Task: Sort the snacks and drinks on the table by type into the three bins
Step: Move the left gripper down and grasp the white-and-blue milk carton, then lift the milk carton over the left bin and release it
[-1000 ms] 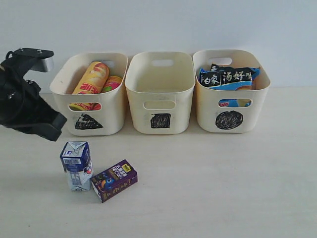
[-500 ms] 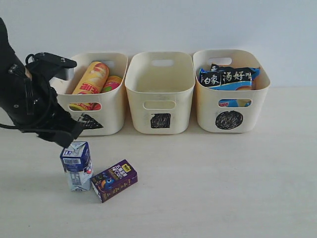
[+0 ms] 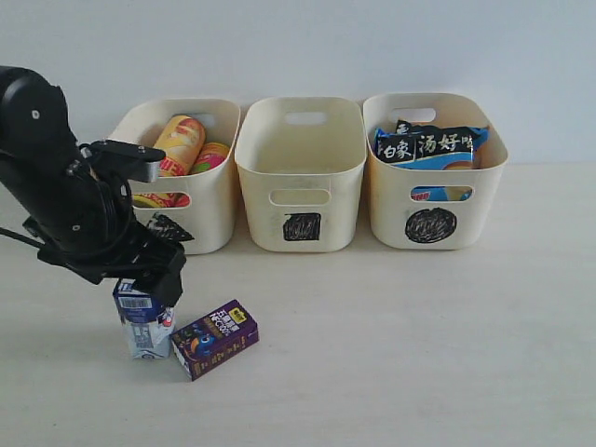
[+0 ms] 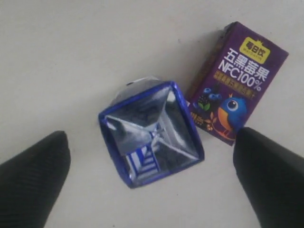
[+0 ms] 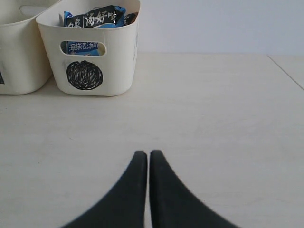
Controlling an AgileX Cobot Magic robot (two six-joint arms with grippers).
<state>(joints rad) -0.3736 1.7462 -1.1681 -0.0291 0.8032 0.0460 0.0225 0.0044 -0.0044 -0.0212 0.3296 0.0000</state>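
Nearest, on the table (image 3: 419, 354), the dark purple box (image 3: 215, 338) lies flat just beside the upright blue-and-white carton (image 3: 142, 326). The left gripper (image 4: 151, 147) hangs over that carton, jaws wide apart and clear of its sides. The right gripper (image 5: 145, 164) sits well above bare tabletop, jaws pressed together. Farther back, the triangle bin (image 3: 216, 200) holds the yellow-orange tube (image 3: 175, 144) and the pink tube (image 3: 212, 155); the square bin (image 3: 300, 163) shows only cream walls; the circle bin (image 3: 484, 186) holds the blue noodle packet (image 3: 430, 144) over more wrapping.
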